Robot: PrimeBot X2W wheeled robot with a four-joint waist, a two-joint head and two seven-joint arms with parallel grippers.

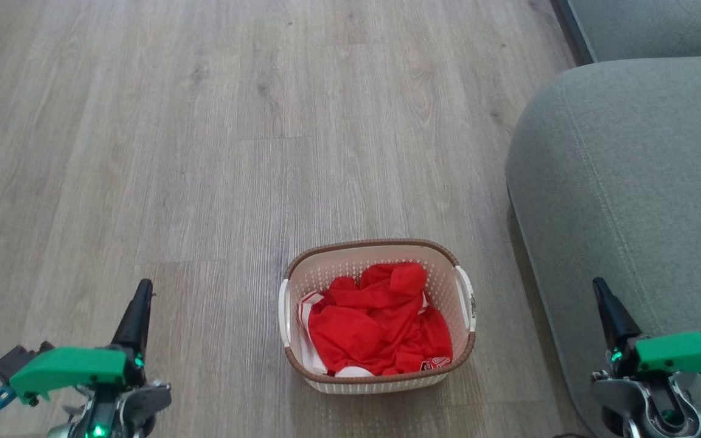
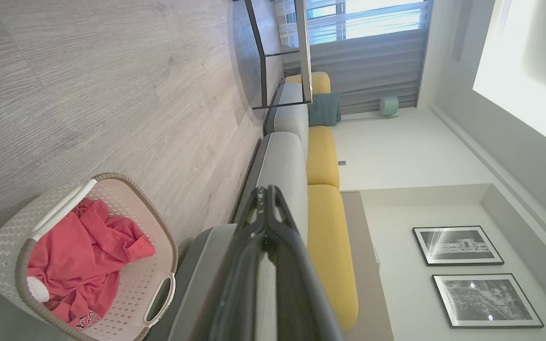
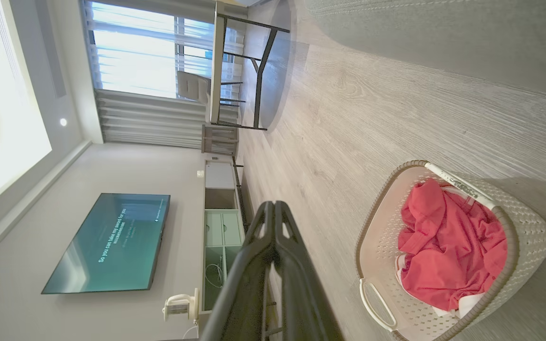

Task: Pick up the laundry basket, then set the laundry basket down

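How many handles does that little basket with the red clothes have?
2. The laundry basket has a left handle on the side nearer the robot's left, and a right handle on the side nearer the grey sofa. None seems hidden.

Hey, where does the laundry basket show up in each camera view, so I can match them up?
Head view: the laundry basket sits bottom centre, just left of the grey sofa.
Left wrist view: lower left corner, with the picture turned sideways.
Right wrist view: lower right, also turned sideways.
Shared landmark: the red garment lying inside it.
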